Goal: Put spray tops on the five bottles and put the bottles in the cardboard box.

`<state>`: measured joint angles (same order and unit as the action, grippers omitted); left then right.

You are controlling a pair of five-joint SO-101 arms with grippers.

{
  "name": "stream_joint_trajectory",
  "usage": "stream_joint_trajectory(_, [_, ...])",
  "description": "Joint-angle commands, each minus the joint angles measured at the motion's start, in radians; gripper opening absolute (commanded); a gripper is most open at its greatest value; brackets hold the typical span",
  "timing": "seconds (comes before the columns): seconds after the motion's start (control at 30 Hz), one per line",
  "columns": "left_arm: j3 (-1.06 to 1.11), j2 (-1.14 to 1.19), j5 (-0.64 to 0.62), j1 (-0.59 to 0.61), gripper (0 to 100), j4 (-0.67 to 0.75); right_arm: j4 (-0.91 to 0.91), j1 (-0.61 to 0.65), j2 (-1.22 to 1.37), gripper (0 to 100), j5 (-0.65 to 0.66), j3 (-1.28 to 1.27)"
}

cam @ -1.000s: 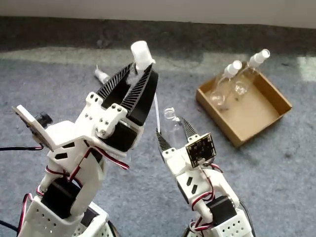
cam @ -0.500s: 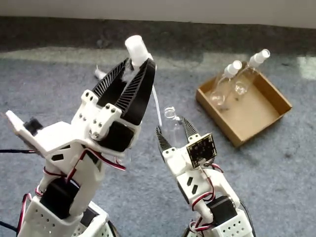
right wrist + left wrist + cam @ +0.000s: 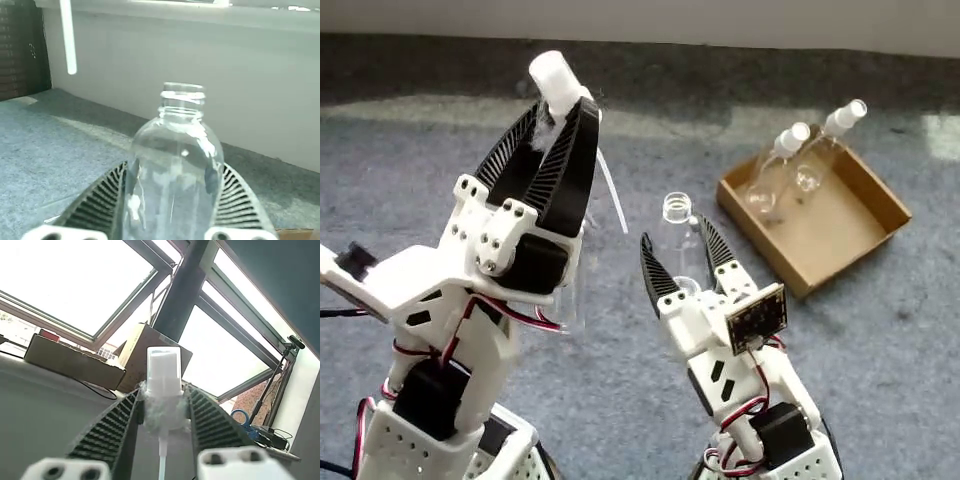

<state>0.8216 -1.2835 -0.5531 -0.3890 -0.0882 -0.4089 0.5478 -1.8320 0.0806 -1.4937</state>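
My left gripper [image 3: 558,122] is raised high and shut on a white spray top [image 3: 555,82], whose thin dip tube [image 3: 611,199] hangs down toward the right arm. The same spray top [image 3: 164,385] sits clamped between the ribbed black fingers [image 3: 112,426] in the left wrist view. My right gripper [image 3: 678,256] is shut on a clear open-necked bottle [image 3: 677,222], held upright with its threaded neck [image 3: 183,99] uncovered. The dip tube's end [image 3: 67,37] hangs off to the side of the bottle [image 3: 172,165]. Two capped bottles [image 3: 782,158] lie in the cardboard box [image 3: 840,240].
Grey carpet [image 3: 880,360] covers the table. The cardboard box stands to the right of the arms, and a white wall runs along the far edge. The carpet between the box and the right arm is bare.
The left gripper has swung left and up with the spray top, drawing the dip tube away. The right gripper has raised and straightened the bottle.
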Motion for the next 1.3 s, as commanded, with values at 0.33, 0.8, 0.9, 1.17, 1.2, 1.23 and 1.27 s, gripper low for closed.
stream_joint_trajectory(0.33, [-0.041,-0.008,-0.008,0.016,1,0.015,0.39,-0.051,-0.008,12.4,-0.002,-0.26])
stream_joint_trajectory(0.8, [-0.016,-0.01,-0.008,0.002,1,0.021,0.249,-0.021,-0.002,12.4,-0.003,-0.308])
stream_joint_trajectory(0.9, [-0.019,-0.01,-0.006,-0.056,1,0.021,0.197,0.038,-0.005,12.4,-0.003,-0.308])
stream_joint_trajectory(1.17, [-0.002,-0.007,0.091,-0.127,1,0.021,0.087,0.101,-0.005,12.4,-0.002,-0.308])
stream_joint_trajectory(1.2, [0.007,-0.01,0.098,-0.127,1,0.021,0.084,0.105,-0.005,12.4,-0.002,-0.308])
stream_joint_trajectory(1.23, [0.016,-0.01,0.1,-0.12,1,0.021,0.084,0.107,-0.005,12.4,-0.002,-0.308])
stream_joint_trajectory(1.27, [0.024,-0.01,0.1,-0.119,1,0.021,0.084,0.108,-0.005,12.4,-0.002,-0.308])
